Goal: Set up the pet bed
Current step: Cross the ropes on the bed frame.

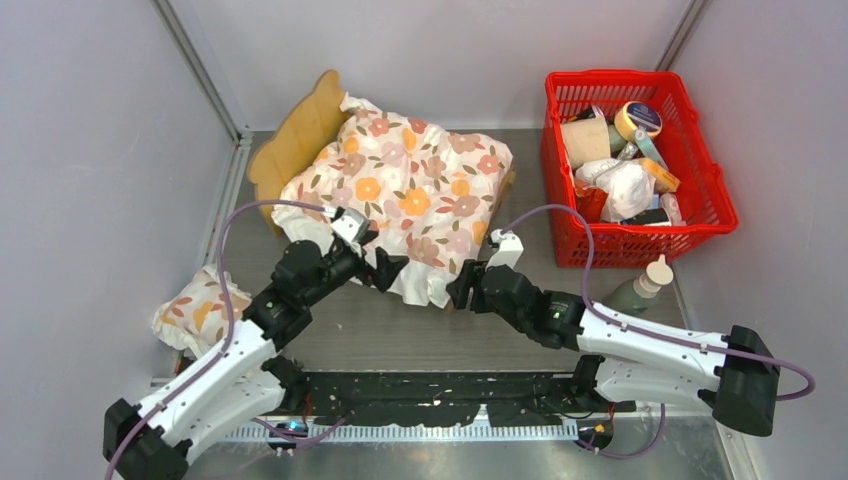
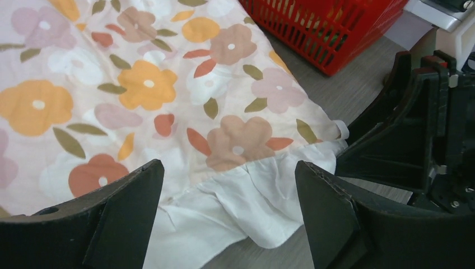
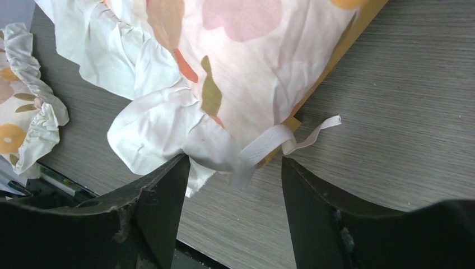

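The pet bed's light-wood scalloped headboard [image 1: 300,128] stands at the back left. A white floral-print cushion [image 1: 410,190] lies spread over the frame and hides its sleeping surface. My left gripper [image 1: 385,268] sits at the cushion's near edge. It is open, and the white frill [image 2: 246,196] lies loose between its jaws [image 2: 228,164]. My right gripper [image 1: 460,285] is at the near right corner, also open [image 3: 234,158]. A white tie ribbon [image 3: 269,143] and frill hang just ahead of its fingers, beside a strip of the wooden frame [image 3: 341,47].
A small floral pillow [image 1: 195,310] lies at the near left by the wall. A red plastic basket [image 1: 640,160] full of items stands at the back right. A green bottle with a white cap [image 1: 640,285] stands in front of it. Grey walls close in both sides.
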Controlling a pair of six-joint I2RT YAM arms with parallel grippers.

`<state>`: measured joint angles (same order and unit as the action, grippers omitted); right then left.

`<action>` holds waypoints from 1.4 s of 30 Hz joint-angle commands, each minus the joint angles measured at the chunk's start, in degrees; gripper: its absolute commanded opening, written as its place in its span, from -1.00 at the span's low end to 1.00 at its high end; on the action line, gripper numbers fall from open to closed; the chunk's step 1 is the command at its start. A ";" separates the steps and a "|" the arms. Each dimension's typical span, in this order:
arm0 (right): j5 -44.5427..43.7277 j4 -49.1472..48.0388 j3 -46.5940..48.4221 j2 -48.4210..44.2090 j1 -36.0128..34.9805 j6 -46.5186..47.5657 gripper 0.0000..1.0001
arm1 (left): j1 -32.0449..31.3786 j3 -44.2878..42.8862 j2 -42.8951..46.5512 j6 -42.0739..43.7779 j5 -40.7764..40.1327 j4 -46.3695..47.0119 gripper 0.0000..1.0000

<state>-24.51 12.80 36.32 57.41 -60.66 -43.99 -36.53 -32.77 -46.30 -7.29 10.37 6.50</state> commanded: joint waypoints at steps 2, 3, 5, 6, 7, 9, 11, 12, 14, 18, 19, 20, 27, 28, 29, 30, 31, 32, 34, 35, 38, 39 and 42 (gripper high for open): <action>-2.40 -8.67 -2.67 1.16 -0.33 -4.79 0.46 | -0.04 3.89 8.73 -8.34 -4.58 -10.47 0.95; -1.84 -9.15 -2.97 1.49 -0.29 -5.34 0.48 | -0.05 6.01 10.95 -9.85 -4.84 -9.66 0.98; -0.61 -13.34 -3.85 2.91 -0.32 -5.40 0.49 | -0.07 9.72 15.60 -12.32 -5.11 -8.11 0.99; -0.27 -14.39 -4.13 3.95 -0.37 -5.34 0.48 | -0.06 11.64 17.25 -13.49 -5.10 -7.56 0.99; -0.23 -15.96 -4.49 5.02 -0.34 -5.37 0.47 | -0.03 12.65 18.57 -14.09 -5.13 -7.55 0.96; 0.21 -18.81 -5.10 6.66 -0.33 -5.11 0.42 | -0.09 13.89 19.70 -14.32 -4.03 -7.83 0.85; 0.80 -20.25 -4.99 8.28 -0.32 -4.63 0.39 | -0.07 14.89 19.66 -13.66 -2.35 -7.65 0.75; 0.65 -20.13 -4.53 8.75 -0.33 -4.42 0.40 | -0.12 15.62 19.48 -13.41 -1.21 -7.04 0.73; 0.23 -19.40 -4.05 9.74 -0.33 -4.50 0.52 | -0.19 16.79 19.16 -13.18 1.16 -5.14 0.68; -0.15 -20.42 -4.49 11.48 -0.33 -3.89 0.73 | -0.34 19.23 19.48 -14.64 1.57 -4.22 0.59; -0.18 -20.50 -4.49 11.89 -0.33 -3.49 0.73 | -0.48 19.66 19.64 -14.70 1.65 -4.34 0.59; -0.31 -20.56 -4.50 12.00 -0.38 -2.73 0.73 | -0.63 20.08 20.05 -14.83 1.68 -4.45 0.59; 4.14 -17.40 -3.00 8.66 -0.42 11.42 0.69 | -0.74 19.33 25.09 -13.59 -0.14 -8.90 0.63; 4.17 -14.58 -1.86 7.67 -0.42 12.32 0.76 | -0.74 18.47 25.26 -13.27 -0.93 -10.34 0.64; 3.72 -12.81 -1.49 7.21 -0.51 13.59 0.84 | -0.75 17.89 25.38 -12.92 -1.62 -11.35 0.65; 3.52 -11.88 -1.85 6.08 -0.75 14.24 0.85 | -0.73 17.61 25.65 -12.77 -2.15 -11.70 0.65; 3.23 -12.16 -2.69 5.49 -0.89 15.15 0.86 | -0.77 17.51 25.84 -12.83 -2.66 -11.72 0.65; 2.40 -15.12 -4.90 4.22 -1.04 15.33 0.85 | -0.75 17.56 25.98 -12.79 -2.80 -11.47 0.65; 1.63 -19.98 -8.93 2.22 -1.42 16.32 0.80 | -0.73 17.40 25.94 -13.04 -3.31 -11.34 0.65; 0.51 -21.44 -10.99 1.72 -1.92 16.71 0.78 | -0.78 17.29 25.73 -13.08 -3.47 -11.42 0.65; -1.59 -26.01 -13.13 1.63 -3.01 18.46 0.72 | -0.74 16.60 25.25 -13.10 -3.46 -11.64 0.65; -2.38 -26.44 -13.49 2.04 -4.45 18.92 0.72 | -0.78 16.26 25.05 -13.10 -3.45 -11.70 0.65; -8.06 -27.03 -13.29 2.99 -7.81 19.04 0.73 | -0.74 15.91 24.80 -13.04 -3.94 -11.64 0.65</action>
<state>-25.10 -8.43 22.52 59.77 -64.93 -27.31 -37.08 -13.93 -21.21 -20.62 7.49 -5.69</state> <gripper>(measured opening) 0.860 0.825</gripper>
